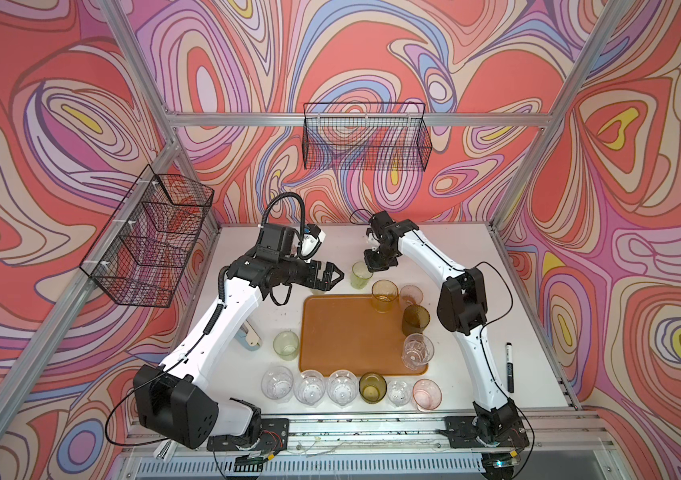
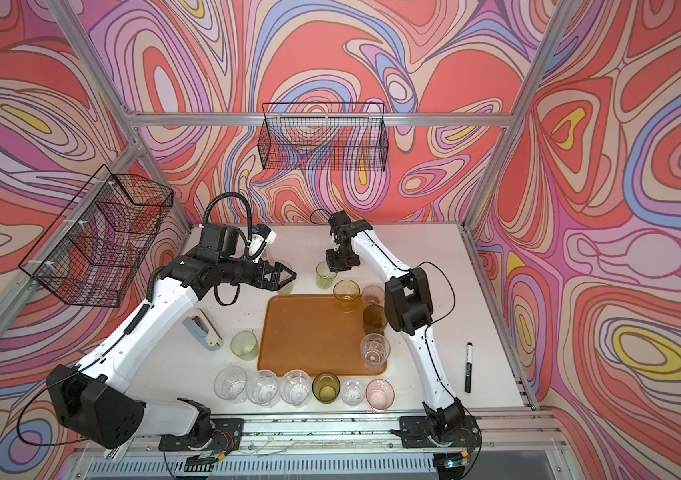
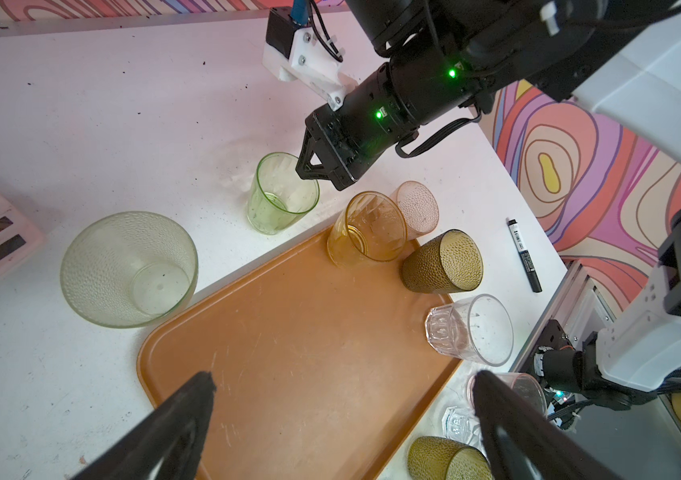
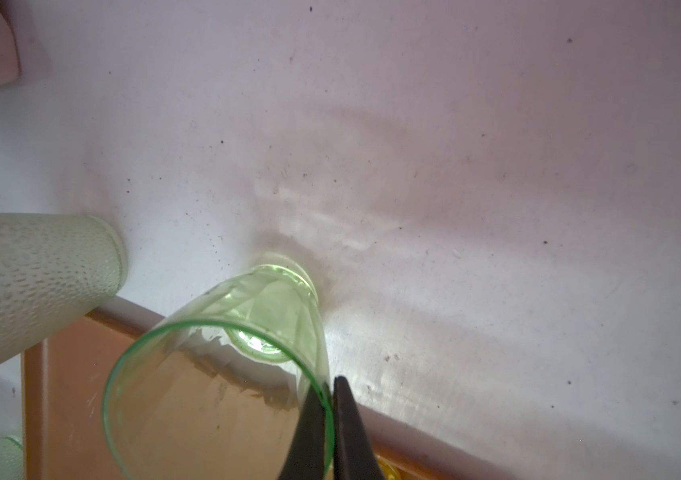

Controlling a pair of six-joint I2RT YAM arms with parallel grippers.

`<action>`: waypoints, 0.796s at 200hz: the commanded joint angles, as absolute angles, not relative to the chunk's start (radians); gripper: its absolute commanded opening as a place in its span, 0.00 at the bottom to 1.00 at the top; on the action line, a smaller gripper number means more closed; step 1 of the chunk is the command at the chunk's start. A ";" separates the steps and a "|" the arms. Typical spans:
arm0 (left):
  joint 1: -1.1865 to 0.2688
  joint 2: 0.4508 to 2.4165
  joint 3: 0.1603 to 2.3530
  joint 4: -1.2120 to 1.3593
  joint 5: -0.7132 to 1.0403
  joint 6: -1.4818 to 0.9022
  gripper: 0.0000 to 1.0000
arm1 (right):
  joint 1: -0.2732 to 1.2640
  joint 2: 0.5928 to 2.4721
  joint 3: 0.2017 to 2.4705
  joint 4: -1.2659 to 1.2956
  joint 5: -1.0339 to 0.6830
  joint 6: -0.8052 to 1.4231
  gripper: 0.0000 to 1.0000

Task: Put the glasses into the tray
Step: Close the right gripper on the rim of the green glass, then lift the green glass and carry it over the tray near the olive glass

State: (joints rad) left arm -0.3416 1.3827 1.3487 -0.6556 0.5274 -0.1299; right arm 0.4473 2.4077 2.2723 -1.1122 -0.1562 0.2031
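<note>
Top views: While the right gripper [image 1: 372,266] pinches the rim of the green glass [image 1: 360,275] beyond the tray [image 1: 343,332], thirteen glasses show; three on the tray
Left wrist: left gripper [image 3: 343,399] jaws spread, empty, above the tray [image 3: 309,353]
Right wrist: fingers [image 4: 309,432] clamp the glass wall [image 4: 222,374]
Next: lift, carry over the rim, set upright

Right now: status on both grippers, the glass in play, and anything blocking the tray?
Right gripper shut on green glass rim, glass on table behind tray. Left gripper open, empty, above tray. Amber glass stands at tray's far corner; middle bare.
</note>
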 commanded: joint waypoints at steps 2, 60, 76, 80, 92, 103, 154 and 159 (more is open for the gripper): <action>-0.348 1.381 1.373 -0.677 0.536 -0.107 1.00 | 0.459 2.374 2.298 -1.118 -0.124 0.213 0.00; -0.348 1.381 1.377 -0.683 0.524 -0.104 1.00 | 0.465 2.304 2.327 -1.169 -0.084 0.216 0.00; -0.348 1.381 1.376 -0.683 0.525 -0.104 1.00 | 0.468 2.280 2.328 -1.180 -0.075 0.216 0.00; -0.349 1.381 1.376 -0.683 0.522 -0.104 1.00 | 0.468 2.273 2.330 -1.183 -0.073 0.216 0.00; -0.350 1.381 1.376 -0.685 0.517 -0.100 1.00 | 0.471 2.253 2.333 -1.196 -0.066 0.219 0.00; -0.350 1.381 1.378 -0.689 0.514 -0.097 1.00 | 0.473 2.234 2.333 -1.211 -0.065 0.219 0.00; -0.354 1.381 1.382 -0.696 0.515 -0.097 1.00 | 0.497 2.138 2.311 -1.272 -0.025 0.221 0.00; -0.355 1.379 1.381 -0.695 0.514 -0.096 1.00 | 0.500 2.123 2.301 -1.275 -0.022 0.221 0.00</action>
